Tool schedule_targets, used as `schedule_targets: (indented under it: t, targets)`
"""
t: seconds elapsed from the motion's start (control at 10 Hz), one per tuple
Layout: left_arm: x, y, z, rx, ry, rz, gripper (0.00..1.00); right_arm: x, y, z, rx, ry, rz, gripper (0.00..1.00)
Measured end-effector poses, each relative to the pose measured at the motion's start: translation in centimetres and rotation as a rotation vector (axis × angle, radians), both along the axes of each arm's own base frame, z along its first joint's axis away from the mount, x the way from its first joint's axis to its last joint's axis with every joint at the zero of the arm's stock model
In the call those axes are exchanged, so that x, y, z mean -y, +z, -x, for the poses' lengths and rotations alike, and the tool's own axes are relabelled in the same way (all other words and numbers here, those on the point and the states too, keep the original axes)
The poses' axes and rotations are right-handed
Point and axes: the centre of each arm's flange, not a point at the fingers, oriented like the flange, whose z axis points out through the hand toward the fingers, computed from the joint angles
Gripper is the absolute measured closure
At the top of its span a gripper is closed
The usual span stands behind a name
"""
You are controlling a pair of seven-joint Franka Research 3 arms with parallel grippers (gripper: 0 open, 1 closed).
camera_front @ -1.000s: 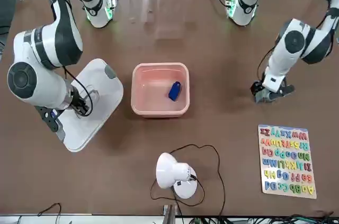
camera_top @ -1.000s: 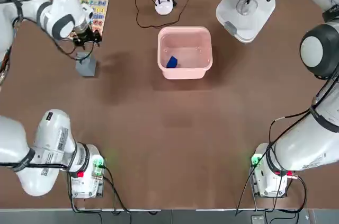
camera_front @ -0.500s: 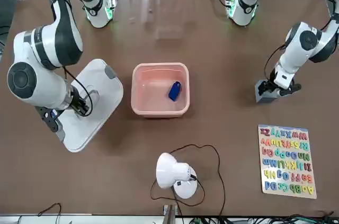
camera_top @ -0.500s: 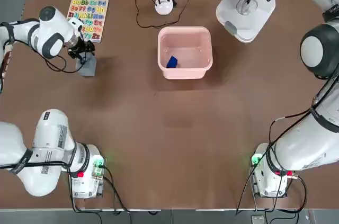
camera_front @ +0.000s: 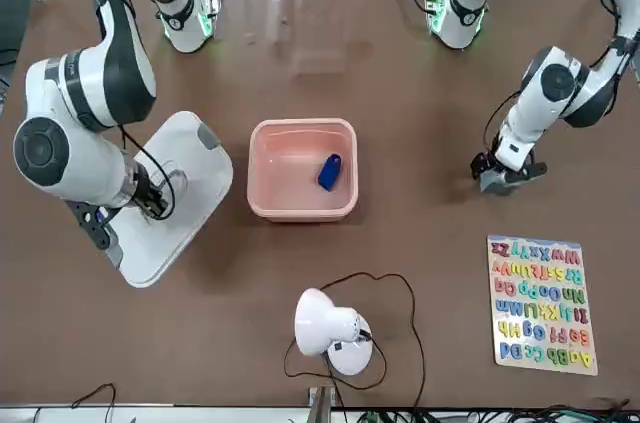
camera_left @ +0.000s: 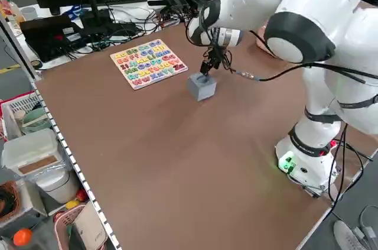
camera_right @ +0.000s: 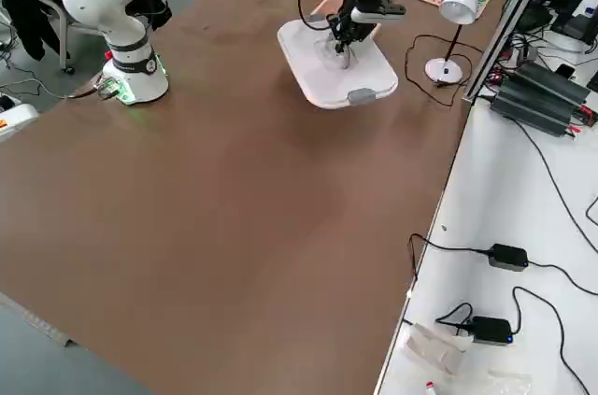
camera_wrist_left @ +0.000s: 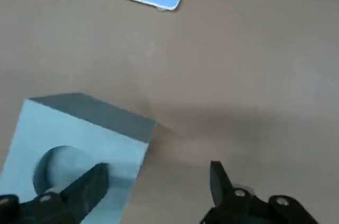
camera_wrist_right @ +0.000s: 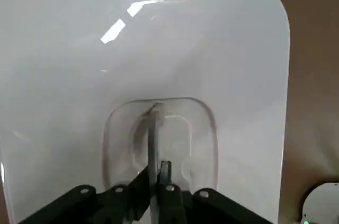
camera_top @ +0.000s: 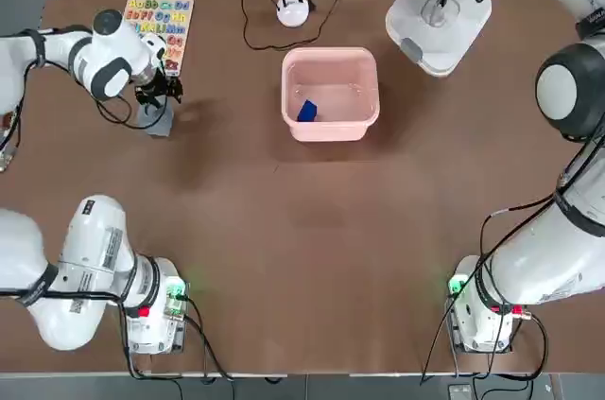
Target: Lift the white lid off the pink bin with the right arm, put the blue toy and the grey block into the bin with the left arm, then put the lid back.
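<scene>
From overhead: blue toy (camera_top: 307,112) inside pink bin (camera_top: 345,90); grey block (camera_top: 159,123) left of bin, white lid (camera_top: 458,41) right of it. In left wrist view, left of bin: left claw (camera_wrist_left: 160,164) apart, not yet around block; probably light and stiff, best pinched across opposite flat sides. In right wrist view, right of bin: right claw (camera_wrist_right: 157,167) clamped on clear handle (camera_wrist_right: 153,139), likely slick.

Raised alphabet letters stood in rows on the puzzle board (camera_front: 543,305), its lowest row of several colours among them.
</scene>
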Motion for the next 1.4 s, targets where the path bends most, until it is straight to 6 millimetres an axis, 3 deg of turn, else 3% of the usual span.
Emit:
schedule_targets:
  t: [0.6, 0.7, 0.9, 1.0, 1.1, 1.3, 1.4]
  targets:
    - [-1.4, -0.8, 0.2, -0.037, 0.018, -0.038, 0.17, 0.1, 0.0, 0.0, 0.0, -0.004, 0.0, 0.92]
    - [-1.6, -0.8, 0.2, -0.041, 0.02, -0.045, 0.25, 0.1, 0.0, 0.0, 0.001, -0.004, 0.0, 0.92]
    - [-2.0, -0.6, -0.1, -0.039, 0.028, -0.051, 0.59, 0.1, 0.0, 0.0, 0.002, -0.009, 0.0, 0.92]
    - [-1.9, -0.5, -0.2, -0.036, 0.026, -0.052, 0.68, 0.1, 0.0, 0.0, 0.003, -0.019, 0.002, 0.92]
    - [-1.9, -0.4, -0.3, -0.035, 0.027, -0.054, 0.68, 0.1, 0.0, 0.0, 0.004, -0.024, 0.001, 0.92]
    - [-1.6, 1.8, -1.9, -0.044, 0.059, -0.073, 0.68, 0.0, 0.1, -0.1, 0.005, -0.026, -0.001, 0.92]
    - [-0.7, 4.6, -3.5, -0.061, 0.096, -0.068, 0.68, 0.0, 0.1, -0.1, 0.005, -0.026, -0.001, 0.92]
